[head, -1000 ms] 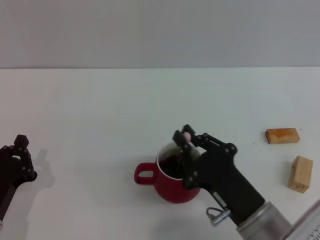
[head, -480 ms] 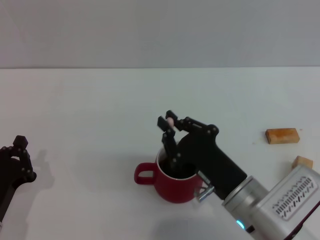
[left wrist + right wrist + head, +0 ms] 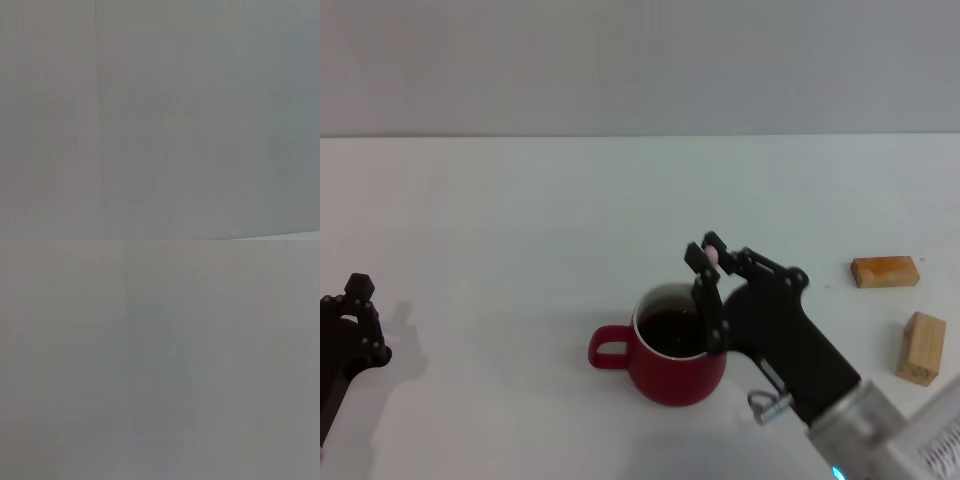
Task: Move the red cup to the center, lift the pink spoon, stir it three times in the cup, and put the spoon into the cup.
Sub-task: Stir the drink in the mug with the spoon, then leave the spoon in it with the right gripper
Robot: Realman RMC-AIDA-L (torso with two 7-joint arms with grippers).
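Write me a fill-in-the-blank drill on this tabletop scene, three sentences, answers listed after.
1. The right gripper is shut on the pink spoon, holding it over the ____ cup.
2. The cup's loop handle points toward the robot's ____ side.
3. Off to the robot's right, ____ wooden blocks lie on the table, while the left gripper sits parked at the left edge.

Missing words: red; left; two
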